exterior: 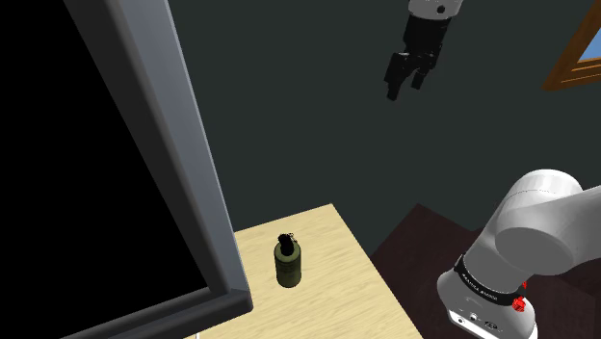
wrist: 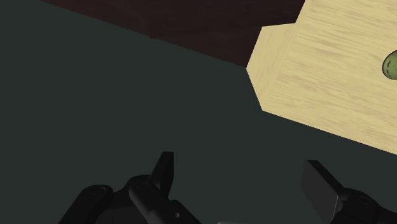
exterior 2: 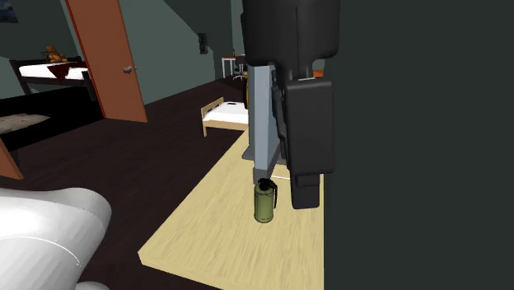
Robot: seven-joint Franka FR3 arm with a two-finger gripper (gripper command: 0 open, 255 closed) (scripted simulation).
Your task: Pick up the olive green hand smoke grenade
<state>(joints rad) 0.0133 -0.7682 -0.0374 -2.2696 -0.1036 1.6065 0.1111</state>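
Smoke grenade (wrist: 390,65), partly cut off in wrist view, sits apart from wide-open end effector (wrist: 238,162).

The table (exterior: 332,289) is pale wood, matt, with a fine straight grain that the wrist view shows on both its top and its edge. The grenade (exterior: 288,265) has a smooth olive body with a dull finish and a black cap; what either is made of cannot be told. The gripper (exterior: 405,89) is plain black and matt. The arm (exterior: 539,226) has a smooth white shell with a soft sheen. The wall (exterior: 318,106) is flat, matt dark grey-green without texture. The floor (exterior 2: 148,156) is an even dark brown, its material unclear.
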